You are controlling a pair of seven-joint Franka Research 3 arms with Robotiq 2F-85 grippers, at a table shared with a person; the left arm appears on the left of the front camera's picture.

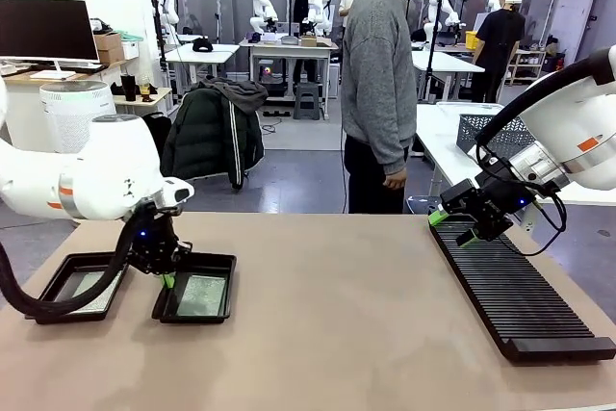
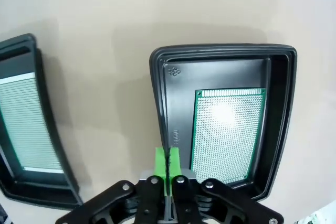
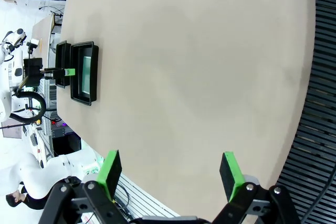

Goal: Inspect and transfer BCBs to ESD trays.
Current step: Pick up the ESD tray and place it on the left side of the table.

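1. Left claw [image 1: 167,279]: clenched, green pads closed on a tray rim, which shows as a dark strip between them. In the left wrist view it hangs low over the near-left rim of the right-hand ESD tray [image 2: 163,108], the pad tips closed on that rim.
2. Right claw [image 1: 452,230]: released, jaws spread wide, holding nothing. It hovers at the right side of the table [image 1: 337,334], above the far end of the long black slotted rack [image 1: 515,295].
3. ESD trays, two: side by side at the near-left of the table, close together but apart. Left tray [image 1: 43,286] sits partly behind the left arm's cable; right tray [image 1: 221,262] lies just beside it.
4. BCBs, two: one lies flat in the right tray [image 2: 226,135], set toward one side of the tray floor with bare black floor beside it. The other [image 1: 87,284] lies flat in the left tray.
5. Rack: slots that can be seen appear to hold no boards; the far end beneath the right claw is partly hidden.
6. Person [image 1: 378,93]: stands at the far side of the table, hands down, not taking part.
7. Progress, as judged: both trays are loaded, one board each, so the transfer looks largely complete. Remaining: withdrawal of the left claw, and any further boards, should more be supplied.
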